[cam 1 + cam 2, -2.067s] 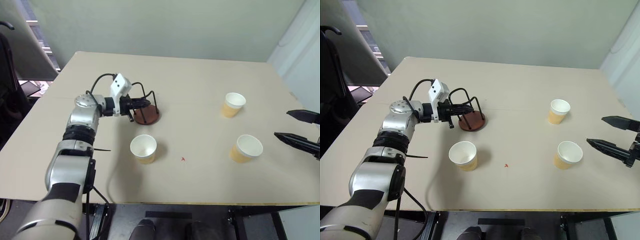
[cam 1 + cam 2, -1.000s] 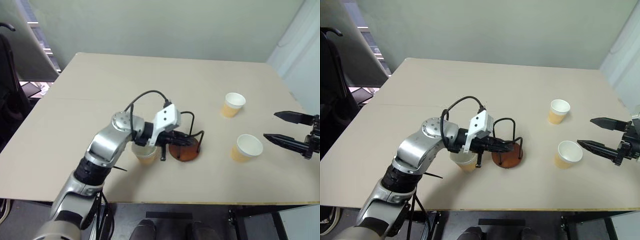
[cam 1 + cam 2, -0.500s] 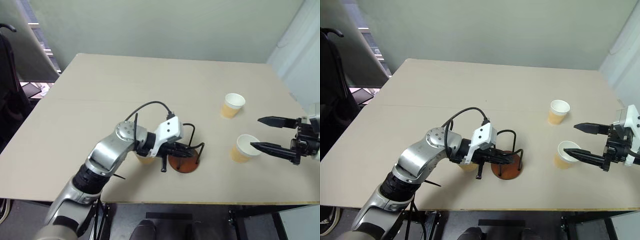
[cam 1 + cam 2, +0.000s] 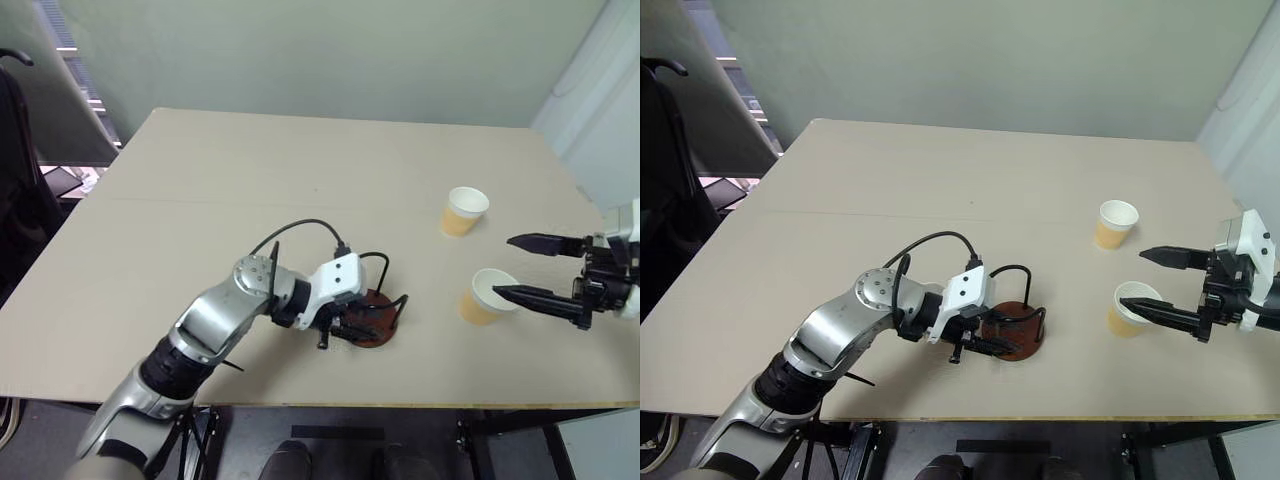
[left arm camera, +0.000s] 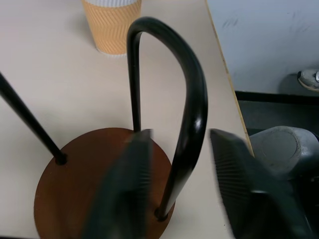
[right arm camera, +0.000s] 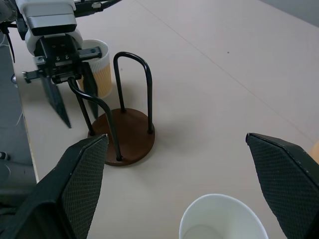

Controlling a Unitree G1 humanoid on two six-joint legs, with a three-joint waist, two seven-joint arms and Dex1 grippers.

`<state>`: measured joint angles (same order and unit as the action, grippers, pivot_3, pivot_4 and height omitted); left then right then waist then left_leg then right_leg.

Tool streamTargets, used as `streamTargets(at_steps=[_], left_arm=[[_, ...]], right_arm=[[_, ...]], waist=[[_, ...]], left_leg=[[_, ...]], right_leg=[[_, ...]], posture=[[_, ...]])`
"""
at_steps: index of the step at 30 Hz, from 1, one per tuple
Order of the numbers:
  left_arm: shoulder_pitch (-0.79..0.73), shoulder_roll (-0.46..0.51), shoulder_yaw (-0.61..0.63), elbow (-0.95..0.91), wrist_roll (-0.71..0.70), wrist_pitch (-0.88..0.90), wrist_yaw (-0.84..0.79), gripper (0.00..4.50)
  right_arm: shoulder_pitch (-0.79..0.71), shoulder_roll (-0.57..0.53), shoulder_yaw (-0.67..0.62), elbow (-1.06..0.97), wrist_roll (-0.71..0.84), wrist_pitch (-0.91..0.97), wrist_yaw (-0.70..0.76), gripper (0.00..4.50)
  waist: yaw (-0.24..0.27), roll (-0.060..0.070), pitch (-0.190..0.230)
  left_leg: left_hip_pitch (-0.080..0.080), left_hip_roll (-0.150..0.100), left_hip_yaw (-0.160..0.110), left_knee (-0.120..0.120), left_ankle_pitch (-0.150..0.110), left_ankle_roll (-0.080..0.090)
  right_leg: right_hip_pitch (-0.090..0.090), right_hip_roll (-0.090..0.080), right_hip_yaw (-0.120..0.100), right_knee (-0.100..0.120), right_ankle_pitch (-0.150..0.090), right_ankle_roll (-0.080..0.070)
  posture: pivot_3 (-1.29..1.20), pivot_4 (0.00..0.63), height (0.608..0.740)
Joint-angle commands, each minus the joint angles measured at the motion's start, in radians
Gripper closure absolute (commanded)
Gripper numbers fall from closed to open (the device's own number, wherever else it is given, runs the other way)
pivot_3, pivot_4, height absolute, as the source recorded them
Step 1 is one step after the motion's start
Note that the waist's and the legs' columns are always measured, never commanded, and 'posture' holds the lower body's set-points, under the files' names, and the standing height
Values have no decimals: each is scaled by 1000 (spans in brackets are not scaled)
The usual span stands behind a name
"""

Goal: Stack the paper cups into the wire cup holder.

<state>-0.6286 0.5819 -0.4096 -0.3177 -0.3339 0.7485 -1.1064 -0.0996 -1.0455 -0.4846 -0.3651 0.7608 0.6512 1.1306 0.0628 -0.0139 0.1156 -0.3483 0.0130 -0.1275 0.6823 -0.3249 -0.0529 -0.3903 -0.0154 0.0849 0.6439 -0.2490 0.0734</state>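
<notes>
Near table (image 4: 200, 180) front edge, wire cup holder (image 4: 1012, 342); left pincer (image 6: 72, 94) straddling a loop

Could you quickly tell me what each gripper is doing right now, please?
Left gripper: open, fingers either side of a wire loop of the wire cup holder.
Right gripper: open, holding nothing, held above the table near the paper cups.

Soft, even light falls from overhead across the bench (image 4: 200, 200), no glare, and shadows beneath things stay faint. Head views are crisp. In the left wrist view the near fingers (image 5: 124, 194) smear into blur while the wire loop (image 5: 192, 99) carries a thin gleam.
</notes>
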Motion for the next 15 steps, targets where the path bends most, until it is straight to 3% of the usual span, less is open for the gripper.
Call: streamTargets(at_steps=[1, 3, 9, 15], left_arm=[[-11, 0, 10, -23, 3, -4, 18, 1047], [-14, -4, 22, -5, 11, -13, 32, 342], [-37, -2, 94, 8, -28, -21, 35, 342], [10, 75, 155, -1, -62, -121, -53, 342]], right_arm=[[-20, -10, -2, -14, 9, -5, -1, 0], [-17, -15, 9, -13, -4, -12, 6, 0], [-8, -52, 63, 10, -85, -54, 36, 0], [-25, -98, 176, 61, -195, -115, 75, 0]], waist=[[0, 0, 0], [0, 0, 0], [0, 0, 0], [-2, 0, 0]], left_leg=[[0, 0, 0, 0, 0, 0], [0, 0, 0, 0, 0, 0], [0, 0, 0, 0, 0, 0], [0, 0, -2, -1, 0, 0]], right_leg=[[0, 0, 0, 0, 0, 0], [0, 0, 0, 0, 0, 0], [0, 0, 0, 0, 0, 0], [0, 0, 0, 0, 0, 0]], posture=[[0, 150, 740], [0, 150, 740], [0, 150, 740], [0, 150, 740]])
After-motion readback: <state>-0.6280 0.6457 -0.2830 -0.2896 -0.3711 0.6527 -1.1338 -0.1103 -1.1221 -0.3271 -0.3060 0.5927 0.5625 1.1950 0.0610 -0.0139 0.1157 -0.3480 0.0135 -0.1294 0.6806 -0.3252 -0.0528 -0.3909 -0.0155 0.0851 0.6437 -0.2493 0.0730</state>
